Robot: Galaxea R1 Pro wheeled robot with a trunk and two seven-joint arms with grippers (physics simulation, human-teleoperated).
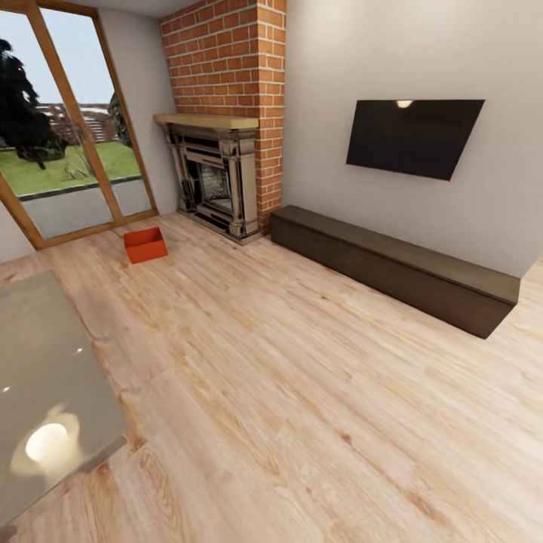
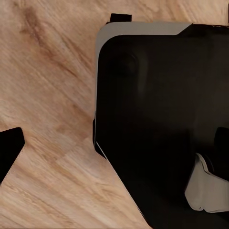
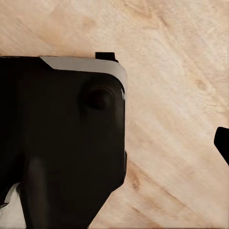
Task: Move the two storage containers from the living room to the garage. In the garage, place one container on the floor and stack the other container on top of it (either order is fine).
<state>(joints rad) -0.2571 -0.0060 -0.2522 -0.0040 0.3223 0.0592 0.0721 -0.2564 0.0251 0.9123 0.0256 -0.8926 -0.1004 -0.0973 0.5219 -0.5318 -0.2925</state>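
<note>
One orange-red open-top storage container (image 1: 145,244) sits on the light wood planks of the living room, far ahead to the left, between the glass door and the brick fireplace (image 1: 217,177). It is well out of reach of both arms. In the left wrist view, a dark fingertip (image 2: 9,149) pokes in at the frame edge over the planks, beside my black base (image 2: 157,124). In the right wrist view, another dark fingertip (image 3: 223,142) shows beside the base (image 3: 62,143). Neither view shows how the jaws stand. The garage is out of view.
A low glass-topped table (image 1: 45,377) stands close at my left. A long dark brown chest (image 1: 400,268) runs along the right wall under a wall-mounted TV (image 1: 413,136). A glass door (image 1: 64,151) fills the far left. Wood floor (image 1: 302,392) stretches ahead.
</note>
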